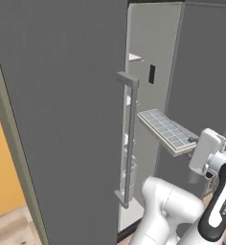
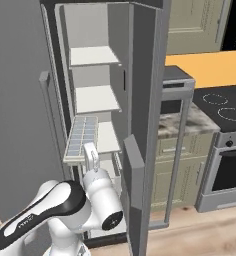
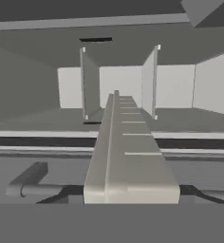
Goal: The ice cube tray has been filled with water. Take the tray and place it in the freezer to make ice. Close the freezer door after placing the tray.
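The gripper (image 1: 195, 141) is clamped on the ice cube tray (image 1: 165, 128), pointing toward eleven o'clock at the open freezer (image 2: 92, 65); a white shelf (image 2: 96, 98) lies just beyond.

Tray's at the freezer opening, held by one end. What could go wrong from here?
1. The gripper holds the tray by its near end, so the long overhang could sag or tip and spill the water.
2. The tray's far end is close to the shelf edge; it may catch there rather than slide on.
3. The freezer door stands close beside the arm, which could clip its inner side when pulling back.
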